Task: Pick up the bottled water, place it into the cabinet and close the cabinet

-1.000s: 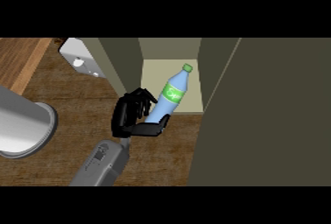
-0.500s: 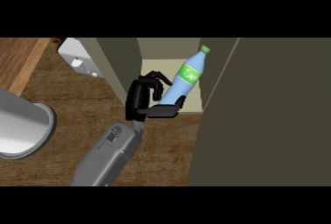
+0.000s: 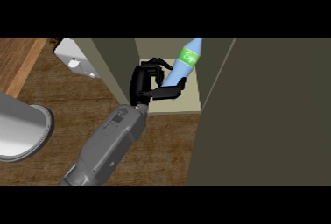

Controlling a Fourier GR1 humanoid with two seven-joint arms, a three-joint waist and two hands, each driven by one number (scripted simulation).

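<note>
Scanning from your left: grey cylinder (image 3: 22, 131) on the desk (image 3: 77, 96), clear of the work. One hand (image 3: 147, 83) shows, which arm you cannot tell; fingers clamped on the bottled water (image 3: 181, 65), tilted to pass inside the cabinet (image 3: 171, 107). Door (image 3: 271, 113) stands open at right.

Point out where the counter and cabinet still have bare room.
Bare wood counter lies between the grey cylinder and the cabinet wall. Inside, a strip of cabinet shelf shows near its front edge. Crowded: the shelf opening, where the hand holds the bottled water.
</note>
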